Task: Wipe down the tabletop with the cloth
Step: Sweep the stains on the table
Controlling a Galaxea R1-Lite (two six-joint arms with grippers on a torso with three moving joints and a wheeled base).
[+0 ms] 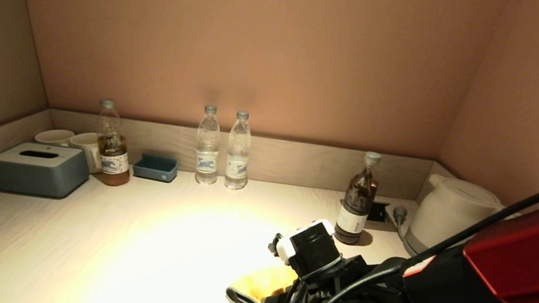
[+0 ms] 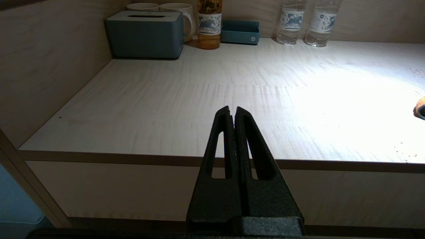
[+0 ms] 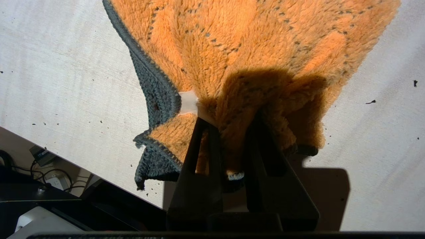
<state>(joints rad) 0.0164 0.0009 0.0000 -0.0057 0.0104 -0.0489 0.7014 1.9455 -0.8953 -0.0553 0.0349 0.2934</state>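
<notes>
- The right gripper [image 3: 232, 122] is pinched tight on the orange cloth [image 3: 252, 53], low at 5 o'clock on the surface [image 1: 126, 253].
- The left gripper [image 2: 233, 113] is closed and holds nothing, just off the near edge.
- Two water bottles [image 1: 223, 149] stand far back at 12 o'clock.

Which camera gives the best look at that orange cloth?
The right wrist view: the cloth fills it, bunched between the right gripper fingers. The head view shows only a corner beside the arm; the left wrist view catches a sliver at its edge.
</notes>
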